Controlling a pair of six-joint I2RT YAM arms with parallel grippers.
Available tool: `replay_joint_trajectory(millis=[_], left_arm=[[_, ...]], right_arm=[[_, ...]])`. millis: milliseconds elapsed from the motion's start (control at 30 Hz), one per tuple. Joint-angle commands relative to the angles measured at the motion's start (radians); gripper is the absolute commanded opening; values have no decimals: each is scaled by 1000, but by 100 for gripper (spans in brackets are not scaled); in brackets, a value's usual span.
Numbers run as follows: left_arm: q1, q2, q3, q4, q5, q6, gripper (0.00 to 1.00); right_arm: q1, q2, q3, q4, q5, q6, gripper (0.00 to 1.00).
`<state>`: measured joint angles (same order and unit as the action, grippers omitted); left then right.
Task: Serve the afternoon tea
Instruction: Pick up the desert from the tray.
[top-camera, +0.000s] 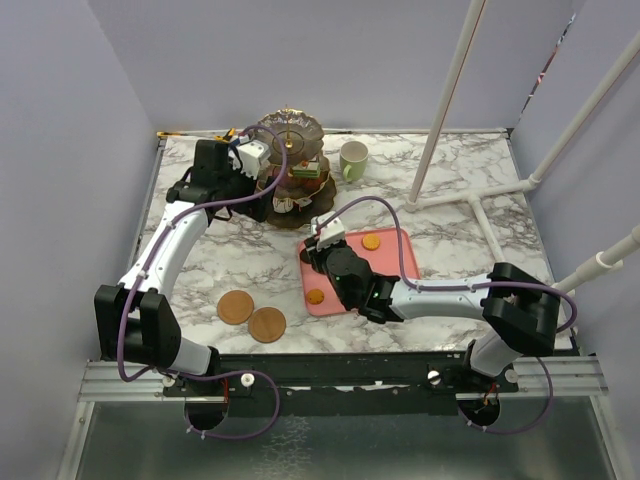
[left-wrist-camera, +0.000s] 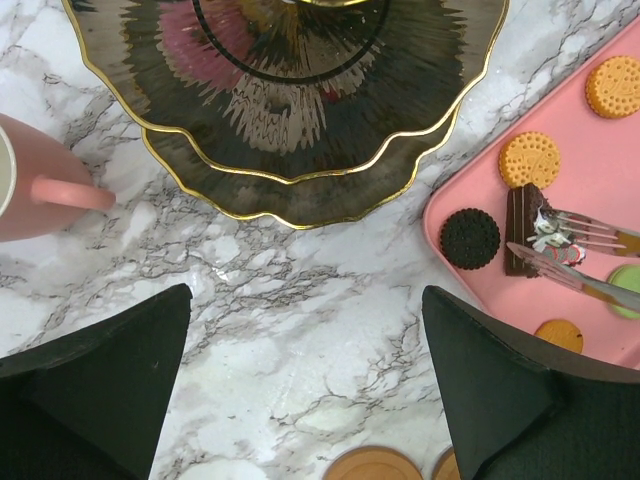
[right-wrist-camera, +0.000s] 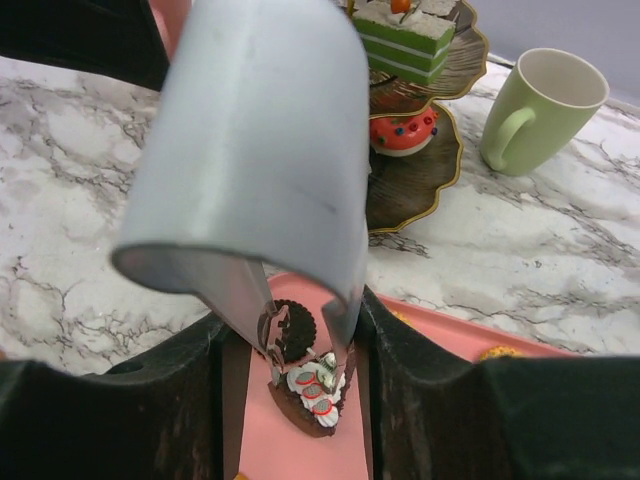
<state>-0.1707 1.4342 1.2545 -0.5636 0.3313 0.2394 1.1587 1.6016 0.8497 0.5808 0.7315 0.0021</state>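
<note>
The dark three-tier stand (top-camera: 290, 160) with gold rims stands at the back, with a green cake (right-wrist-camera: 400, 35) and a red pastry (right-wrist-camera: 405, 130) on its tiers. My left gripper (left-wrist-camera: 305, 340) hangs open over bare marble just in front of the stand (left-wrist-camera: 290, 120), with nothing between its fingers. A pink mug (left-wrist-camera: 30, 185) stands to its left. My right gripper (right-wrist-camera: 292, 315) is shut on silver tongs (right-wrist-camera: 250, 150). The tongs' tips straddle a chocolate cake slice (right-wrist-camera: 320, 395) that lies on the pink tray (right-wrist-camera: 300, 450), beside a black cookie (right-wrist-camera: 297, 325). A pale-green mug (top-camera: 353, 160) stands right of the stand.
Two brown coasters (top-camera: 236, 306) (top-camera: 267, 324) lie near the front, left of the tray (top-camera: 385, 265). Several yellow cookies (left-wrist-camera: 530, 158) rest on the tray. A white pipe frame (top-camera: 470, 195) stands at the back right. Walls close in the table on three sides.
</note>
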Motion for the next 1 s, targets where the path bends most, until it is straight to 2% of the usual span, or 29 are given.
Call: replay_joint_trajectory(millis=[0,167,333,667,967], left_arm=[[11,-8,33,-10,41,0,99],[17,-1,49,-13,50,-5,99],[19,-2,51,-13,56,-2,99],[27,-2,61,-13,57,13,99],[42,8,86,-18,64,19,99]], right_arm=[[10,0,31,43,56,-37,43],[24,-29,24,7,75,-14,52],[40,-49,0,-2,102,31,56],[42,-18,-13,-31,120,168,58],[42,37,-16,-14,159,195,59]])
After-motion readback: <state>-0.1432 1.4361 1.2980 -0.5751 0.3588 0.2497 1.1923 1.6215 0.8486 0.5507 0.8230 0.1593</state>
